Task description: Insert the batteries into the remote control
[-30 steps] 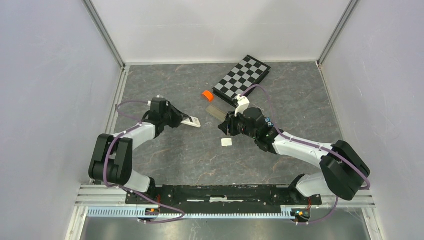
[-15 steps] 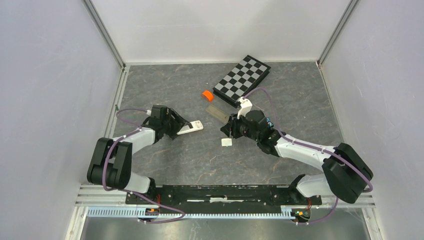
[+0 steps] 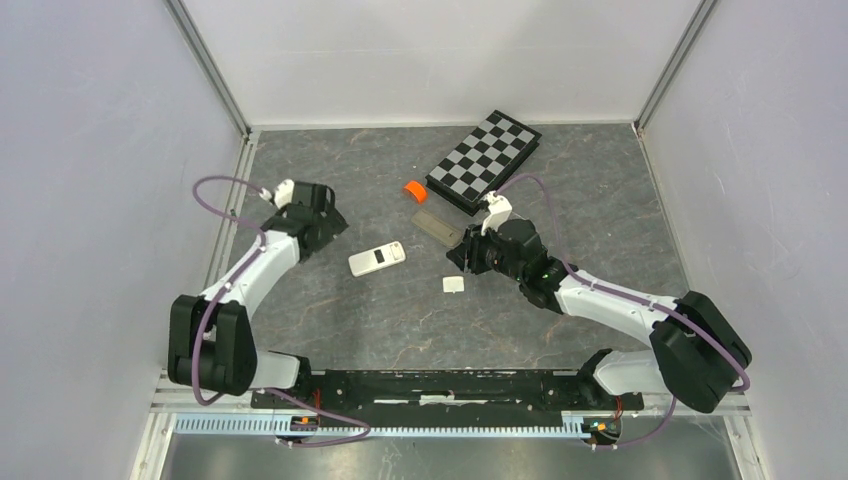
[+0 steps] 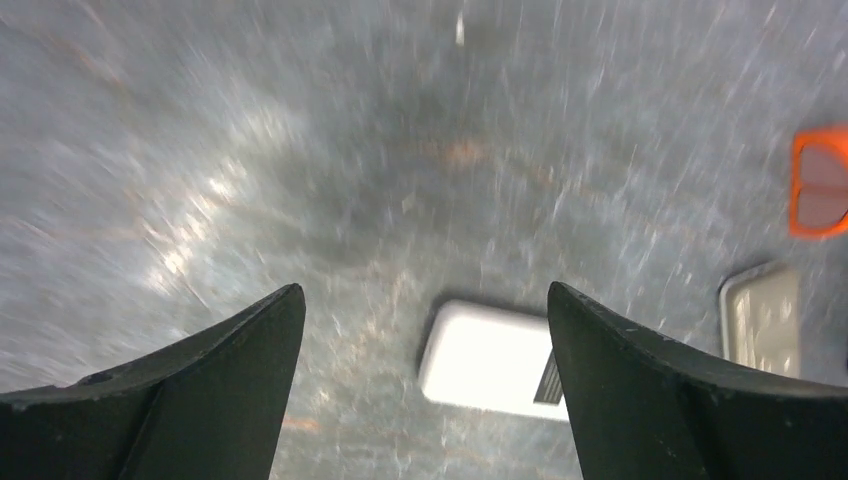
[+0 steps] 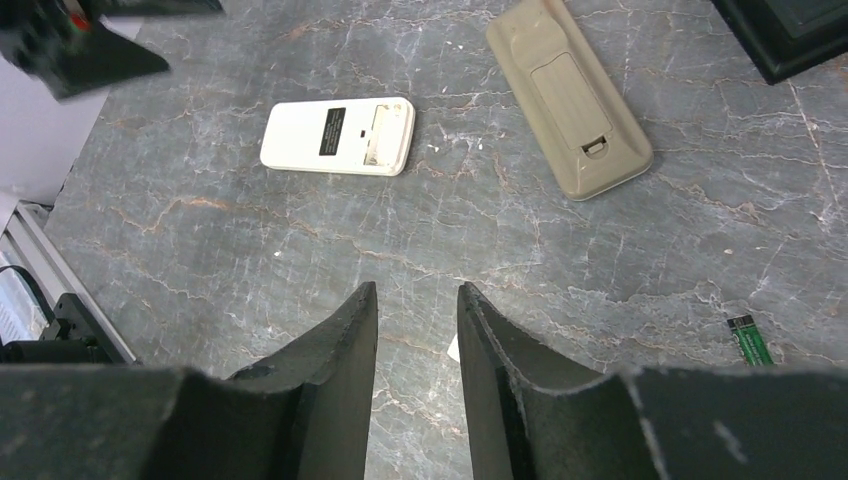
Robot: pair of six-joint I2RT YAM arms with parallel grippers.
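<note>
High overhead view, two low wrist views, all sharing white remote (image 3: 377,259)

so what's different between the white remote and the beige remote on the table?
Colour: the white plastic remote against the beige plastic remote. Label: the white one carries a black sticker; the beige one has none. Battery bay: the white one's looks uncovered; the beige one's battery cover is on. Shared: both lie flat, back up, on the grey marbled table.
</note>
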